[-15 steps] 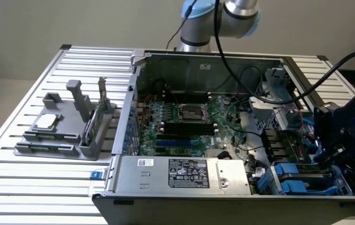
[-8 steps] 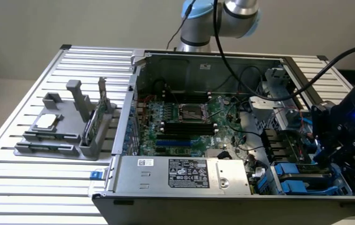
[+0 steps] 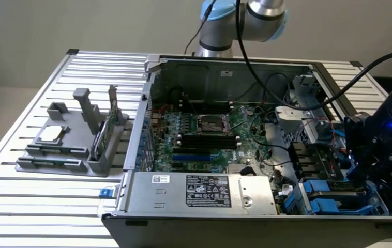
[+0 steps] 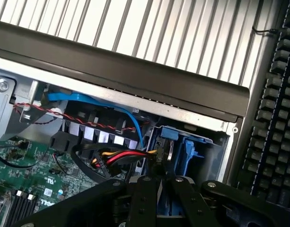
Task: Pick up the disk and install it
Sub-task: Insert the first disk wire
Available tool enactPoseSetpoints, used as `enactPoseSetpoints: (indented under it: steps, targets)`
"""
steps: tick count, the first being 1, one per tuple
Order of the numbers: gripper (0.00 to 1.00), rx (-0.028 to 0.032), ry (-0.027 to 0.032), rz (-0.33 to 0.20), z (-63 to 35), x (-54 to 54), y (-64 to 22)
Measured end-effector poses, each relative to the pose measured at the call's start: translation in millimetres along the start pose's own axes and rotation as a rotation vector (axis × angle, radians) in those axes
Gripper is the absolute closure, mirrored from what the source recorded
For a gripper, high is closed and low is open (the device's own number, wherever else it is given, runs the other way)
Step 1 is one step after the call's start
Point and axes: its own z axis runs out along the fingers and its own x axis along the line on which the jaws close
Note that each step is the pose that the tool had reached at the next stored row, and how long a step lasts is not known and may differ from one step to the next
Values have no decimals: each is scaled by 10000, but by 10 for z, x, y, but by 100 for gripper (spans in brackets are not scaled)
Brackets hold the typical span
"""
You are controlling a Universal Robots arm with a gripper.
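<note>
- your disk (image 3: 334,199) sits in the blue carrier in the drive bay, at the case's (image 3: 251,219) corner on the exterior view's right.
- your gripper (image 4: 164,182) hangs just above it, fingers (image 4: 147,198) drawn near together; whether they clamp the carrier, you can't tell.
- the motherboard (image 3: 203,137) lies beside the bay.

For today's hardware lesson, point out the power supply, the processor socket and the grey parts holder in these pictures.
Power supply (image 3: 206,192), exterior view, on its white printed label.
Processor socket (image 3: 210,124), exterior view, on the middle of the square socket on the motherboard.
Grey parts holder (image 3: 72,152), exterior view, on its base beside the computer case.
</note>
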Motion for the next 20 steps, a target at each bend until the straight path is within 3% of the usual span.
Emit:
enactPoseSetpoints:
  steps: [9, 16, 20]
  targets:
    - [83, -112, -87, 370, 69, 55, -6]
    - [83, -225, -159, 617, 75, 84, -87]
    - [83, -312, -236, 809, 73, 86, -92]
